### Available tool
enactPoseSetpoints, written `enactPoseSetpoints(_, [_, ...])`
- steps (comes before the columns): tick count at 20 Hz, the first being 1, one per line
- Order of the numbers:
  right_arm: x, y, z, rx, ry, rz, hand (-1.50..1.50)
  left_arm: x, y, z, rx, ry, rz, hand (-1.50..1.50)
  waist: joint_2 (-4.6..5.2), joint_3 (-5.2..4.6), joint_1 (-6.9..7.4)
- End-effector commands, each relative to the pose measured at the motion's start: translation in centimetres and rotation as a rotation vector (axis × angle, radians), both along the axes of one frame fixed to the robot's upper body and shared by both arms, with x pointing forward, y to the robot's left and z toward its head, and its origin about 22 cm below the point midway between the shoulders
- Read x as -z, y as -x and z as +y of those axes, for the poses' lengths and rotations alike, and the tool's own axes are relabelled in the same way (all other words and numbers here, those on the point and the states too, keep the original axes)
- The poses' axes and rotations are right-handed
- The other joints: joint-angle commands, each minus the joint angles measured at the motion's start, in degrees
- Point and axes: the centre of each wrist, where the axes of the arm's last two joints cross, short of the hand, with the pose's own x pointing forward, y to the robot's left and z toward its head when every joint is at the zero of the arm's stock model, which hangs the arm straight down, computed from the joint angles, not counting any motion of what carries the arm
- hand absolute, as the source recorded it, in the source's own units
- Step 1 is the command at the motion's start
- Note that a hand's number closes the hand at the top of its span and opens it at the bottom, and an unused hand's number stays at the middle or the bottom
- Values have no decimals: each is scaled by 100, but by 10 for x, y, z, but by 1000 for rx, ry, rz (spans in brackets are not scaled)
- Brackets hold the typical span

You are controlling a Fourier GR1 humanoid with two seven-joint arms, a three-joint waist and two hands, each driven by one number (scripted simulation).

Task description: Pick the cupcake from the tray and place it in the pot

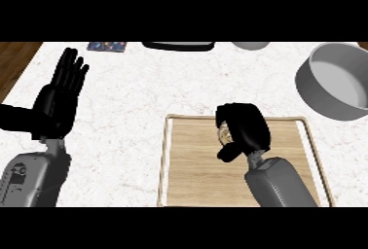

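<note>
My right hand (243, 129), frame centre, curls around the cupcake (224, 134); it's probably light and crushable, best held by its base.

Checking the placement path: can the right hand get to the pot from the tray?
Probably yes. The right hand, curled round the cupcake over the tray, has bare counter between it and the pot.

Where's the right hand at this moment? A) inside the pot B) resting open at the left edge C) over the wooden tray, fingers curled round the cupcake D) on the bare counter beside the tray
C: the right hand sits over the wooden tray with its fingers curled round the partly hidden cupcake; the pot stands apart at upper right.
</note>
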Motion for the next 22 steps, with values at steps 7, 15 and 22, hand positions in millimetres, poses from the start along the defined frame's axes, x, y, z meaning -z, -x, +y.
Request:
enactPoseSetpoints(7, [-95, -63, 46, 579, -31, -355, 150, 6, 1, -9, -6, 7, 8, 0, -64, 22, -36])
enactPoseSetpoints(15, [-121, -81, 40, 802, 4, -593, 150, -4, 5, -4, -47, -14, 9, 0, -104, 32, -295])
enactPoseSetpoints(22, [-129, -69, -56, 891, 10, -554, 150, 17, 10, 6, -74, -3, 32, 0, -116, 33, -461])
